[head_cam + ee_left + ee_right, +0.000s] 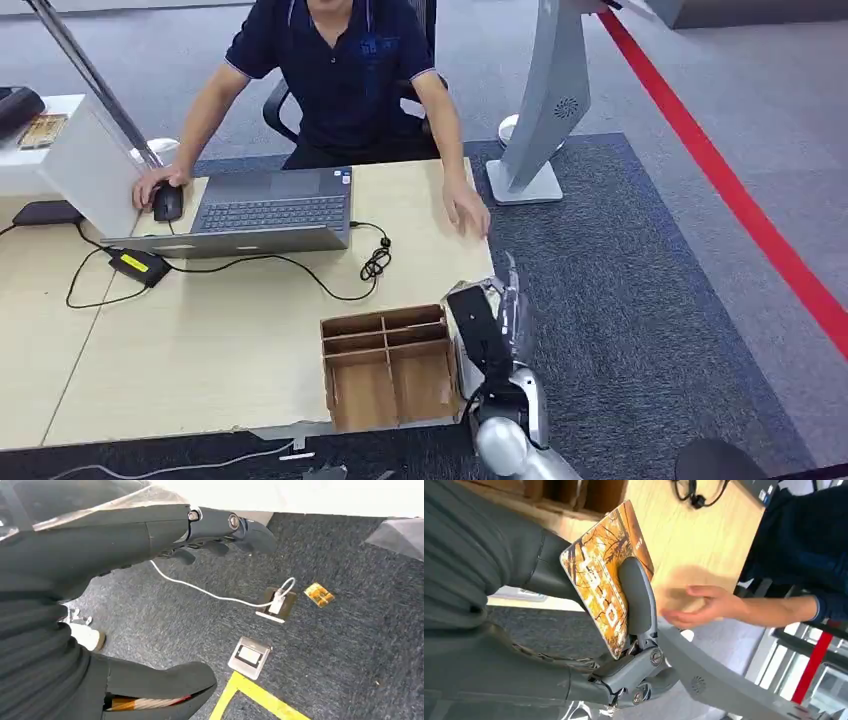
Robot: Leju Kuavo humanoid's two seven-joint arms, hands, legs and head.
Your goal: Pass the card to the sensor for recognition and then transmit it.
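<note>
The orange patterned card is gripped in the right hand, pinned flat by the thumb so that its face is kept exposed for reading. In the head view this hand is raised just beside the table's edge, at about 3 o'clock of the wooden divider box. The grey stand lies well apart, toward 1 o'clock. The person's hand is held open above the table's edge, probably awaiting the handover. The left hand hangs over the carpet with fingers apart, nothing held.

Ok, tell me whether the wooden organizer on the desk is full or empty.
Empty: the organizer's visible compartments show only bare wood in the head view.
</note>
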